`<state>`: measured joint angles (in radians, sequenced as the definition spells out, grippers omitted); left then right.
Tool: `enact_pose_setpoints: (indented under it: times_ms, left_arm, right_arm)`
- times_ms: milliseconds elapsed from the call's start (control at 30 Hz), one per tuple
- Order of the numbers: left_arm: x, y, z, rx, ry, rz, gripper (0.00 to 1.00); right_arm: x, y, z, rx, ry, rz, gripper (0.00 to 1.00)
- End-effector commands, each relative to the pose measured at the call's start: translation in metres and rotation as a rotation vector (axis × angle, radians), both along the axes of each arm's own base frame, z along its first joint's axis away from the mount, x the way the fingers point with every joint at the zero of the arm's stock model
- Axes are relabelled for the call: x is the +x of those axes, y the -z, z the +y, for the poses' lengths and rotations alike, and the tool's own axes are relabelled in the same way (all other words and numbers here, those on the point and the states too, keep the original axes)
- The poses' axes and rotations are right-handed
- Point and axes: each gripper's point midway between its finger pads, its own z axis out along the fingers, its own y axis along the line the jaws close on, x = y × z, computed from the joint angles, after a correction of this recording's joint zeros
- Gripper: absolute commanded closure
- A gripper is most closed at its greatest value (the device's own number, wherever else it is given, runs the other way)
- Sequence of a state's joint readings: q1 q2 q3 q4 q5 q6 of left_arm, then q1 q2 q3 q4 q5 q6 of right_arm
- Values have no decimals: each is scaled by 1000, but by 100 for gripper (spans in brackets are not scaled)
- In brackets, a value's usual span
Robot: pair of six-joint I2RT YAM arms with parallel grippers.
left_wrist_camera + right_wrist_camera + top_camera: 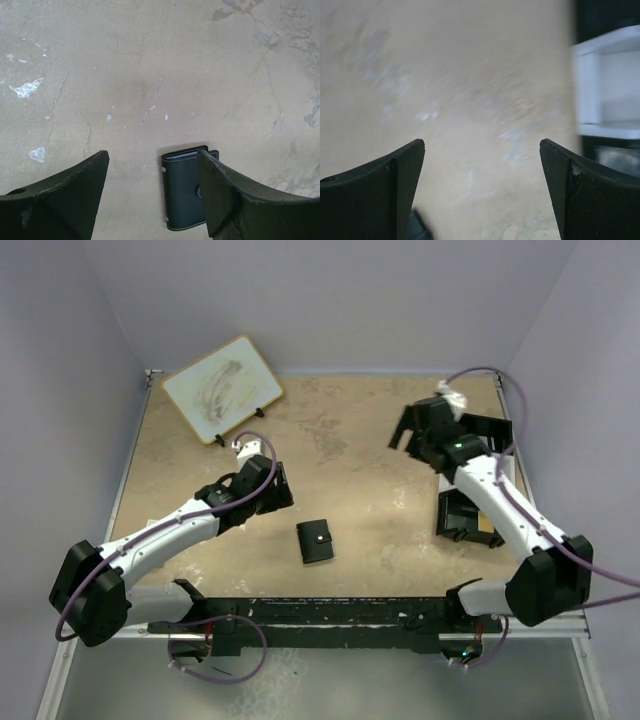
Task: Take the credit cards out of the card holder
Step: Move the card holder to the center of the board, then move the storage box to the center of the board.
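The card holder (316, 540) is a small black wallet, lying folded shut on the table between the two arms, its pale snap stud facing up. In the left wrist view the card holder (185, 192) lies below and partly behind my right-hand finger (225, 200). A thin pale edge shows in its top slit. The credit cards are hidden inside it. My left gripper (283, 490) (152, 155) hovers just left of the holder, open and holding nothing. My right gripper (403, 435) (482, 145) hangs open over bare table at the far right, well away from the holder.
A black-and-white compartment tray (468, 518) stands at the right, under the right arm; its white wall (605, 95) shows blurred in the right wrist view. A small whiteboard on a stand (222, 388) sits at the back left. A blurred dark shape (417, 227) is at that view's bottom left.
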<state>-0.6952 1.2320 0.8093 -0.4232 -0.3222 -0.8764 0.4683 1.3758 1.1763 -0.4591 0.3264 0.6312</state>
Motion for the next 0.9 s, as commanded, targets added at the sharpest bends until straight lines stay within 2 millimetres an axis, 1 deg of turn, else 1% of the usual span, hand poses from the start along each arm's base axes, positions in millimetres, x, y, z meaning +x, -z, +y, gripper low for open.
enact_pose_setpoints:
  times_ms: [0, 67, 100, 133, 233, 333, 400, 500, 667, 767, 867]
  left_arm:
    - [5, -25, -11, -87, 9, -64, 32]
    - [3, -26, -10, -89, 13, -65, 32]
    - [3, -27, -10, -88, 13, -67, 32]
    - [3, -27, -9, -88, 12, -66, 32]
    - [1, -27, -10, -94, 16, -66, 32]
    - [1, -31, -10, -100, 20, -68, 32]
    - [0, -33, -10, -101, 20, -69, 32]
    - [-1, -35, -7, -99, 13, -75, 32]
    - [-2, -33, -5, -92, 7, -68, 32]
    - [-2, -32, -5, -92, 5, -66, 32]
    - [-2, -33, -4, -88, 3, -65, 32]
  right_arm:
    - [-9, -25, -112, -49, 471, -53, 0]
    - [-26, -28, -138, -32, 674, -76, 0]
    - [-35, -28, -145, -18, 747, -86, 0]
    - [-39, -29, -150, -6, 777, -102, 0]
    - [-43, -23, -161, 34, 827, -125, 3]
    - [-41, -11, -174, 65, 831, -95, 11]
    - [-38, -4, -179, 86, 819, -72, 16]
    - [-34, 9, -181, 114, 796, -25, 21]
    - [-36, 31, -178, 174, 810, 62, 28]
    - [-36, 41, -177, 207, 829, 82, 33]
    - [-39, 49, -181, 209, 855, 105, 34]
